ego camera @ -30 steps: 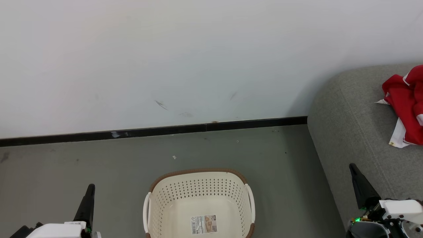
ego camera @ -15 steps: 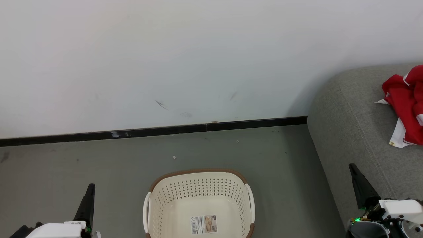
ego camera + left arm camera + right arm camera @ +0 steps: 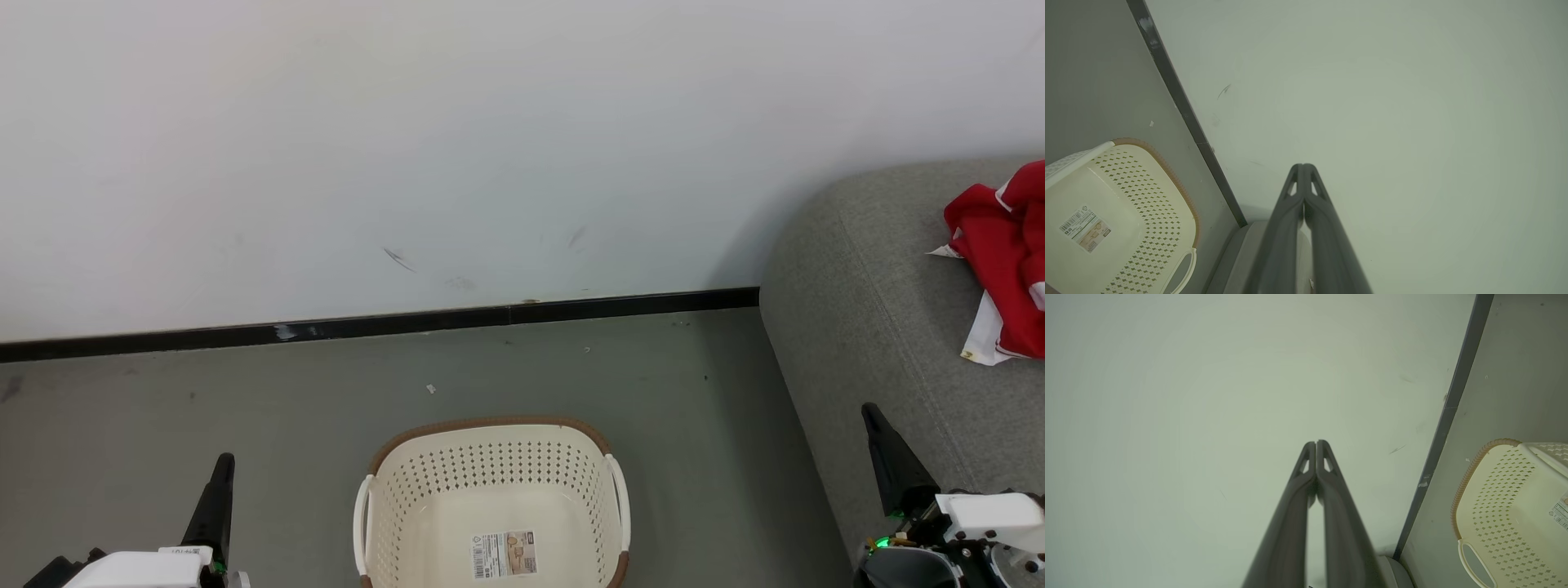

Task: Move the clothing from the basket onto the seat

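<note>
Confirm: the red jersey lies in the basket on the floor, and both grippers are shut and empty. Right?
Not quite. In the head view the basket holds just its label sticker; the red jersey lies on the grey sofa. The left gripper and right gripper are shut and empty.

Jersey point(image 3: 1000, 253) and basket point(image 3: 490, 469) partly off-frame

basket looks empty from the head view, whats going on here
Nothing is being handled right now. The red jersey lies crumpled on the grey sofa at the right. The cream basket on the floor holds just its label sticker, as far as it shows. The left hand and right hand are both shut on nothing, pointing toward the wall, one on each side of the basket. The move looks done.
</note>
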